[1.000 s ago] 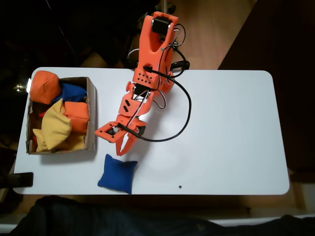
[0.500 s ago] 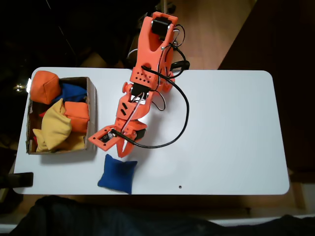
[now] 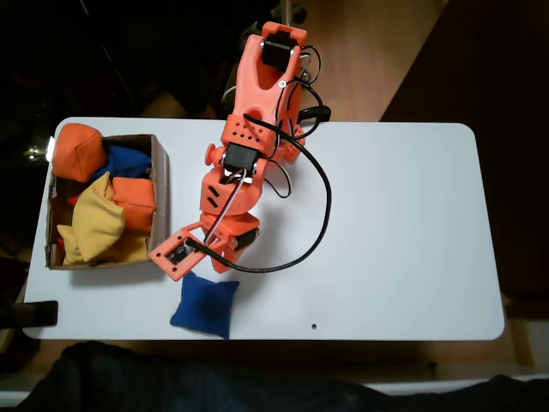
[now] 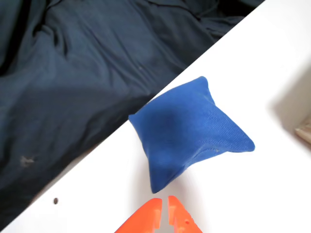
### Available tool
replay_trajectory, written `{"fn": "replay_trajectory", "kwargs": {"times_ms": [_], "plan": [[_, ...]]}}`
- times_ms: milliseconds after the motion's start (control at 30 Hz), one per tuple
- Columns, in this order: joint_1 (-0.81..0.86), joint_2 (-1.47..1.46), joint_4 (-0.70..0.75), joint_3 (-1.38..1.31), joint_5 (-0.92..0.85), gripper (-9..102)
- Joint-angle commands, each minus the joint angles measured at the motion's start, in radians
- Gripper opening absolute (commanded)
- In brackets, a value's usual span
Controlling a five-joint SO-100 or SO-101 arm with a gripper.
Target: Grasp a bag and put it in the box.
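The blue bag (image 3: 204, 306) lies flat on the white table near its front edge, just below and right of the box (image 3: 160, 199). In the wrist view the bag (image 4: 187, 131) fills the middle, one corner reaching toward the table edge. My orange gripper (image 3: 208, 269) hangs over the bag's upper edge in the fixed view. Its two fingertips (image 4: 164, 204) come in from the bottom of the wrist view, pressed almost together with only a thin slit between them, holding nothing and a short way from the bag. The box is brown cardboard and stands at the table's left end.
Inside the box lie orange beanbags (image 3: 79, 151), yellow beanbags (image 3: 93, 223) and a blue one (image 3: 127, 160). A black cable (image 3: 326, 197) loops from the arm over the table. Dark cloth (image 4: 73, 87) lies beyond the table's front edge. A cardboard corner (image 4: 306, 130) shows at the right.
The gripper has mainly turned in the fixed view, its fingertips staying near the bag's top edge. The bag has not moved.
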Motion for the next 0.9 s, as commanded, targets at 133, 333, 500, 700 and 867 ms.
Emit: {"fn": "replay_trajectory", "kwargs": {"times_ms": [133,333,500,700,867], "plan": [[-0.005,-0.040,0.097,-0.110,0.009,0],[0.011,-0.120,0.179,-0.218,0.031,0],[0.021,-0.199,0.258,-0.327,0.057,0],[0.040,-0.278,0.311,-0.413,0.060,0],[0.058,-0.308,0.308,-0.416,0.012,1]]}}
